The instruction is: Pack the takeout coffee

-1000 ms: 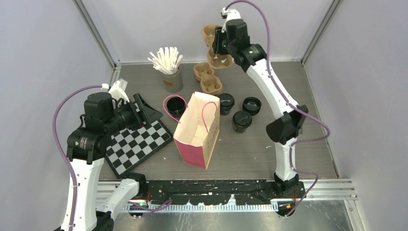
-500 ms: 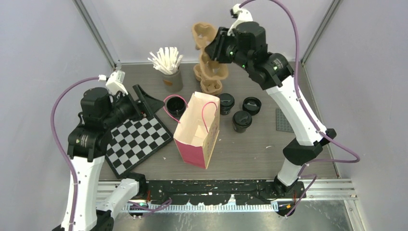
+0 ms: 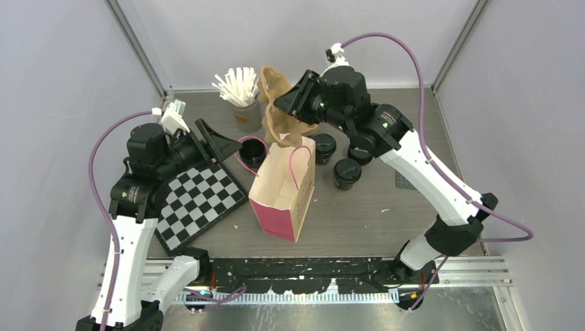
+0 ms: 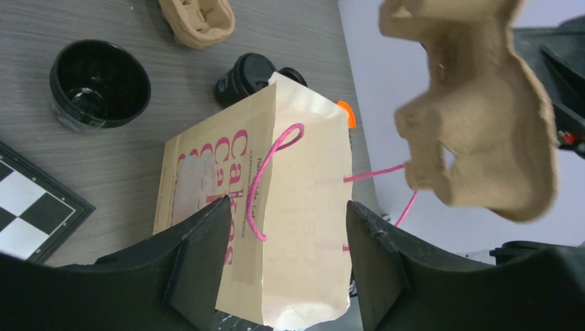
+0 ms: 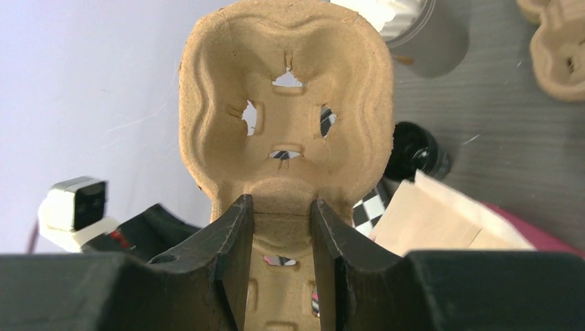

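My right gripper [image 3: 295,102] is shut on a brown pulp cup carrier [image 3: 276,103], which hangs tilted just above the back of the open paper bag [image 3: 276,196]. In the right wrist view the carrier [image 5: 286,103] is pinched at its waist by the gripper [image 5: 281,207]. An open black coffee cup [image 3: 253,153] stands left of the bag. Two lidded ones [image 3: 324,146] [image 3: 346,172] stand to its right. My left gripper [image 3: 221,148] is open and empty, left of the bag. In its own view the left gripper [image 4: 286,214] frames the bag [image 4: 290,227].
A grey cup of white sticks [image 3: 241,96] stands at the back. A checkerboard [image 3: 196,200] lies at the left under my left arm. Another pulp carrier [image 4: 196,21] rests on the table behind the bag. A small grey plate [image 3: 407,179] lies at the right.
The right arm has swung the carrier from high at the back wall forward to just over the bag. The left gripper has shifted slightly toward the back.
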`<state>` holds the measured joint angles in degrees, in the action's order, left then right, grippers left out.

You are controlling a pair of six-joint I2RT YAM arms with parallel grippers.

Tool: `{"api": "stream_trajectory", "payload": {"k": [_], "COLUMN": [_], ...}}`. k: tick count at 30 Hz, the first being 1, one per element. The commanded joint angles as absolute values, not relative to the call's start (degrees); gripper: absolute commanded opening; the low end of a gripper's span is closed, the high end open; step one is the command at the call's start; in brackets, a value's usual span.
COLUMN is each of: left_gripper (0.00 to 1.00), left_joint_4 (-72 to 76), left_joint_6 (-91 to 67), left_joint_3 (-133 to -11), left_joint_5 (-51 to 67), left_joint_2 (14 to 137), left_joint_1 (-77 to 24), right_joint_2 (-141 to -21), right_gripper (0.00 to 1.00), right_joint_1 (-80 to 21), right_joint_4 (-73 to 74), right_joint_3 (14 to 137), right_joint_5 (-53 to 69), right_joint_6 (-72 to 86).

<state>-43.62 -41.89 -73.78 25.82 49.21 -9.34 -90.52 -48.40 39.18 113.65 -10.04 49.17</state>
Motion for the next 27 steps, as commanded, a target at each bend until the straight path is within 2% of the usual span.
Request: {"api": "stream_trajectory", "payload": {"k": [1, 7, 12, 15, 19, 20, 24, 27], "left_gripper": [0.63, 0.56, 0.46, 0.31, 0.03, 0.00, 0.00, 0.00], "left_joint_4": [-39.29, -39.98, -33.78, -32.19, -31.46, -31.66, -31.77, -32.38], "left_joint_6": [-43.69, -44.17, -49.56, -51.34, -52.01, -52.26, -54.77, -56.21], "left_joint_3": [-71.64, -70.52, -66.04, -64.38, -64.03, -64.19, -64.36, -63.13], "left_joint_5": [28.26, 27.01, 28.56, 28.56, 29.39, 29.43, 29.45, 29.22], "left_joint_2": [47.99, 47.90, 46.10, 44.76, 44.34, 44.30, 43.15, 41.11], "left_joint_1": [-9.14, -9.16, -9.15, -9.14, -9.18, -9.18, -9.15, -9.14], "right_joint_2": [-83.22, -80.97, -79.55, -79.88, -81.37, -81.80, -82.95, -82.94], "right_gripper": [0.34, 0.33, 0.34, 0.34, 0.33, 0.33, 0.33, 0.34], "right_joint_1": [-50.10, -54.91, -58.14, -59.58, -61.73, -62.42, -65.19, -68.02], "right_joint_4": [34.46, 37.62, 35.00, 32.45, 32.96, 33.41, 35.68, 40.05], "right_joint_3": [110.06, 108.30, 104.10, 102.63, 102.58, 102.64, 102.58, 102.72], "right_joint_5": [-12.49, -15.17, -18.52, -19.60, -22.33, -22.64, -25.13, -31.27], "right_joint_6": [58.03, 60.67, 64.24, 66.11, 67.53, 67.87, 68.57, 65.70]}}
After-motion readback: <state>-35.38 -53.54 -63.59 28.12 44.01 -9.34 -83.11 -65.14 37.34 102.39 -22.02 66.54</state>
